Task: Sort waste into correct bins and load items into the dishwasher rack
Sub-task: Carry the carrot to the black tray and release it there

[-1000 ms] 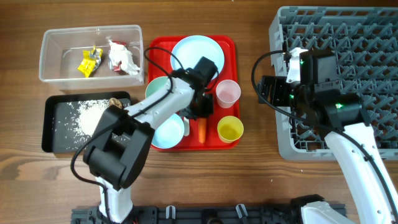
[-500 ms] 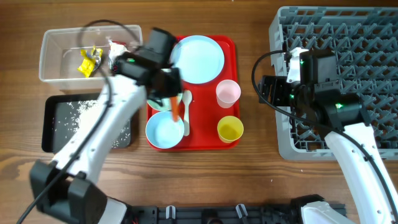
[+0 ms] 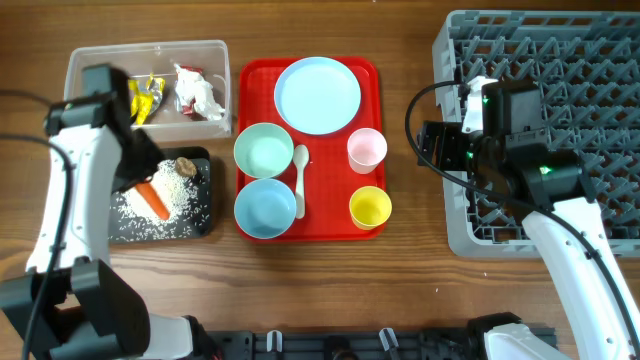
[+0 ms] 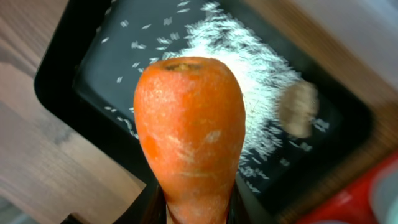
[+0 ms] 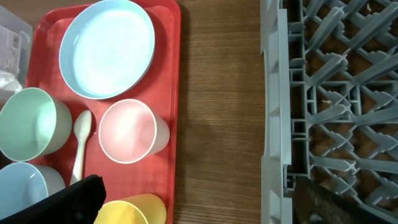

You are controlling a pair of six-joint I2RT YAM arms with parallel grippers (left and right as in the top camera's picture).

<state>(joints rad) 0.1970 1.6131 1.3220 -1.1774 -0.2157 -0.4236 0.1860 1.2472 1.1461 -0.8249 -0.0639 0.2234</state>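
Near the desk's left edge the left gripper [image 4: 194, 211], fingers almost hidden, clamps the narrow end of the one carrot [image 4: 189, 130] over the black tub [image 3: 200, 232], which holds scattered rice [image 3: 185, 197] and one brown lump [image 3: 186, 166]. The clear tub [image 3: 200, 50] at the back-left corner holds a yellow wrapper [image 3: 147, 98], a red-white wrapper [image 3: 190, 88] and a tissue [image 3: 210, 108]; the red tray [image 3: 325, 215] mid-desk carries one plate [image 3: 317, 94], one spoon [image 3: 300, 178], a pale-green bowl [image 3: 264, 151], a light-blue bowl [image 3: 265, 208], a pink cup [image 3: 367, 150] and a yellow cup [image 3: 370, 208]. The right gripper [image 5: 199, 202] gapes wide and empty beside the grey rack [image 3: 560, 60] at the back-right corner, partly out of frame.
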